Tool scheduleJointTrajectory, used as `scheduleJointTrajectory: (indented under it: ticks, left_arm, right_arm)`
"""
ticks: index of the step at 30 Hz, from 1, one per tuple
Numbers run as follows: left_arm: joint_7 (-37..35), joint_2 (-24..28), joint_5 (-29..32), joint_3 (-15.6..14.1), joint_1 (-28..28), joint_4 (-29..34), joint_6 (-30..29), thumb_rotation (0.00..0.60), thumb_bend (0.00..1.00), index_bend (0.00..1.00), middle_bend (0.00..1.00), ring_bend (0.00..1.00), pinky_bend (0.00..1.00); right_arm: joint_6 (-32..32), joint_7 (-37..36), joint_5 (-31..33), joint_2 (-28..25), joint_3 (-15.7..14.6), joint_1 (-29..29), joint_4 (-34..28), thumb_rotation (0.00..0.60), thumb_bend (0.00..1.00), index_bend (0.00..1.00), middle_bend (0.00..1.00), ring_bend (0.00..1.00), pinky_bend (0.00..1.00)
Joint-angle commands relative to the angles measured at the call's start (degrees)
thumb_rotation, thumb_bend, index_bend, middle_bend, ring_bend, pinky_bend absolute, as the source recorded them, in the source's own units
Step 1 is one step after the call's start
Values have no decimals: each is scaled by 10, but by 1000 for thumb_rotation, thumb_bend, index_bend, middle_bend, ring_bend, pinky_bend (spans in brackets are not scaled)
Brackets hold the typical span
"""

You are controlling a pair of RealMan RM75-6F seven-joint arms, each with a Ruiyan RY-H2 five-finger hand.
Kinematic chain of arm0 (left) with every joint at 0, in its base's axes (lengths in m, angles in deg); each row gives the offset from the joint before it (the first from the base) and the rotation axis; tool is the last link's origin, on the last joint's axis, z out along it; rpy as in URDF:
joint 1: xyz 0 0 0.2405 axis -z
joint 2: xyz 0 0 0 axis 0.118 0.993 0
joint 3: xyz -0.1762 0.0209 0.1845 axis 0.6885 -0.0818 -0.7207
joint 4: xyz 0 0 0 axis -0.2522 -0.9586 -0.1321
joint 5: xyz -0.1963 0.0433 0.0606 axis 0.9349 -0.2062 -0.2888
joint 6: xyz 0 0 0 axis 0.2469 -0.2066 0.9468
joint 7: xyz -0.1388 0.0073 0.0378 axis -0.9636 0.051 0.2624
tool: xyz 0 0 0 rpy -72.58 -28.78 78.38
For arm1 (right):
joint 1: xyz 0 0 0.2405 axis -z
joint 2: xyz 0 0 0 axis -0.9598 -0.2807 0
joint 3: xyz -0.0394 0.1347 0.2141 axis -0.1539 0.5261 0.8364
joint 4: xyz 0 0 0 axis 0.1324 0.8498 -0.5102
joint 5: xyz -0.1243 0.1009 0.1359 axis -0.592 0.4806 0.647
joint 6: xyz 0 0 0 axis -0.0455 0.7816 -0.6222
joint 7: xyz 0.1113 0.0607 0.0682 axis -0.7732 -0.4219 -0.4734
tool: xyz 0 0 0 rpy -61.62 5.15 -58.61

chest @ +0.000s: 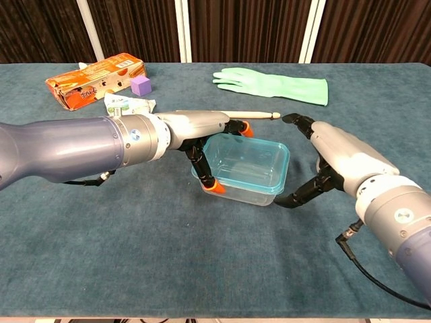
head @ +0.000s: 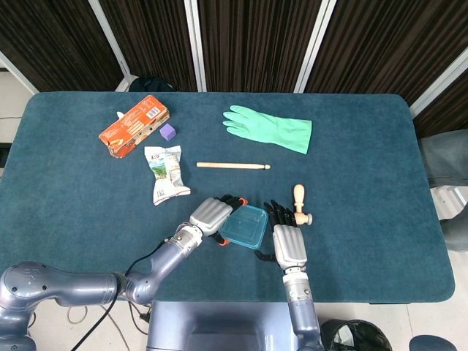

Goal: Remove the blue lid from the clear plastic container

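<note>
A clear plastic container (chest: 244, 171) with its blue lid (head: 245, 226) still on sits near the front edge of a teal table (head: 365, 183), flanked by both robot hands. The left hand (chest: 202, 134) grips the container's left side, its orange-tipped fingers (chest: 215, 188) pressed against the near wall and the far corner. The right hand (chest: 330, 158) sits just beside the container's right end, fingers spread wide and holding nothing; a dark fingertip reaches toward the lower right corner, though whether it touches cannot be told.

In the head view the left hand (head: 212, 216) and right hand (head: 287, 240) bracket the container (head: 241, 232) from either side. A small wooden mallet (head: 300, 203) lies just beyond the right hand's fingers.

Farther back, a wooden stick (head: 232, 165) lies across the middle of the table. A green rubber glove (head: 272, 129) is spread out beyond it. To the left rest a crumpled white packet (head: 165, 172), a small purple cube (head: 168, 132) and an orange carton (head: 134, 126), the cube just beside the carton.
</note>
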Motion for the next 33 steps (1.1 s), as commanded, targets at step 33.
scheduleJointTrajectory:
  ticks: [33]
  left_arm:
    - [20, 3, 1, -14, 13, -1, 9, 600, 222, 188, 244, 178, 333]
  right_arm:
    - [12, 8, 9, 3, 33, -19, -6, 600, 120, 0, 0, 0, 0]
